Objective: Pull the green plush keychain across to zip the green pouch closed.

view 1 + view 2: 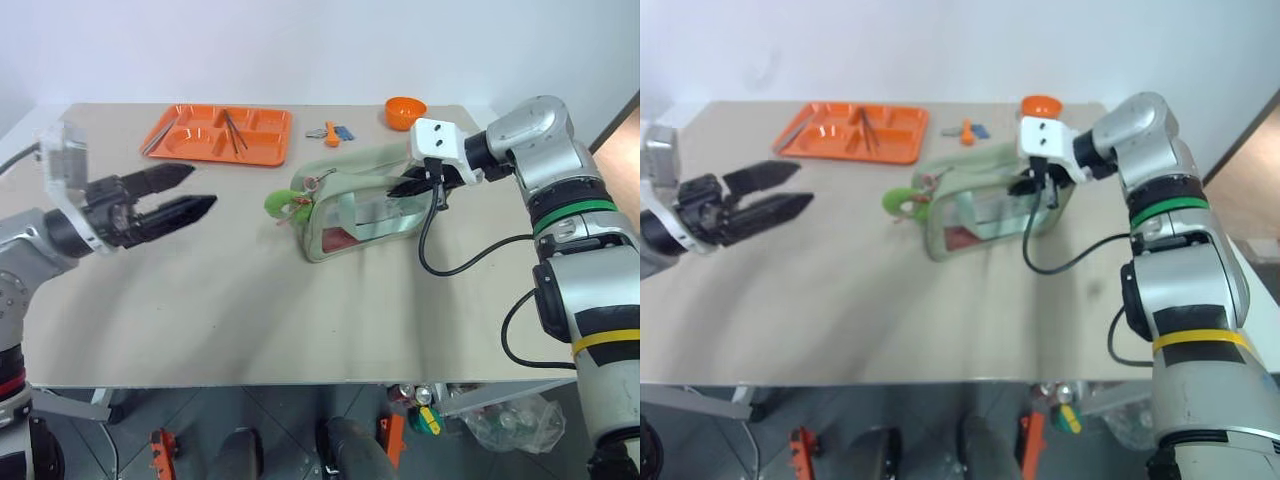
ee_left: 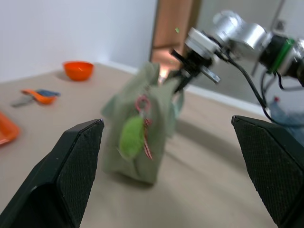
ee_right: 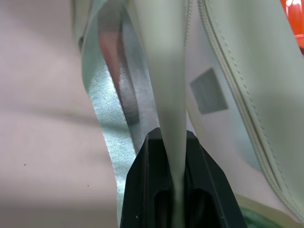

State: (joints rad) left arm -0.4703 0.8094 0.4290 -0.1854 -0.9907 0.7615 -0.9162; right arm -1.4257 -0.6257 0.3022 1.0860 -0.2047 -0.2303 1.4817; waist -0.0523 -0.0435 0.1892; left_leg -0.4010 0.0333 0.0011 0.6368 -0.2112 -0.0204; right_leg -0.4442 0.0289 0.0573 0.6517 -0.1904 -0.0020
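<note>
Pinching the green pouch (image 1: 360, 212) at its right end, the right gripper (image 1: 408, 186) reaches down over the surface (image 1: 250, 310); the left wrist view shows the left gripper (image 2: 175, 166) spread wide (holding nothing) facing the green plush keychain (image 2: 131, 137); the right wrist view shows fabric clamped between fingers (image 3: 199, 190)

Beige table against a plain white wall, even indoor light.
The table (image 1: 250, 320) has a matte tan top; the white wall (image 1: 300, 50) runs behind its far edge. Grey tiled floor (image 1: 280, 420) shows under the near edge. A brown door (image 2: 173, 28) stands past the table's right end.
</note>
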